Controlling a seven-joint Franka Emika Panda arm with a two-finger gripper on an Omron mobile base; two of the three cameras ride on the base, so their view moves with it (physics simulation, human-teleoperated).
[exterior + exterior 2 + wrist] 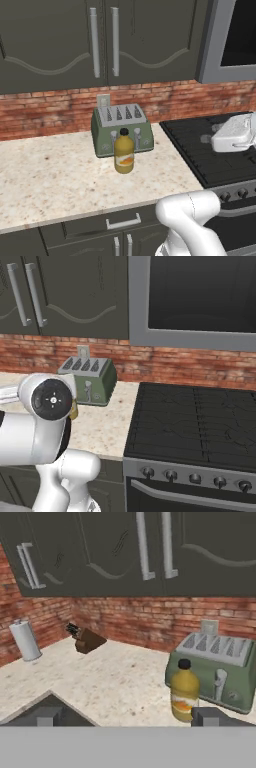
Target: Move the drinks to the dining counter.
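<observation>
The pincer [127,716] is spread as wide as it goes and holds nothing; in the hand view its two dark tips rise at the bottom, well apart, the right one just below the juice bottle [184,689] without touching it. In the left base view the hand itself is in view at the right edge, above the stove [210,150], and the tips can be made out there.

The juice bottle [124,151] stands upright on the desk [45,175], just in front of the toaster [121,129], black cap on, filled with yellow-orange liquid. In the right base view the arm's joint covers nearly all of it, leaving a sliver [74,410] beside the toaster [90,380].

Far back on the desk a knife block [86,640] with dark handles lies tilted near the brick wall [125,619], and a paper roll [24,640] stands upright in the corner.
</observation>
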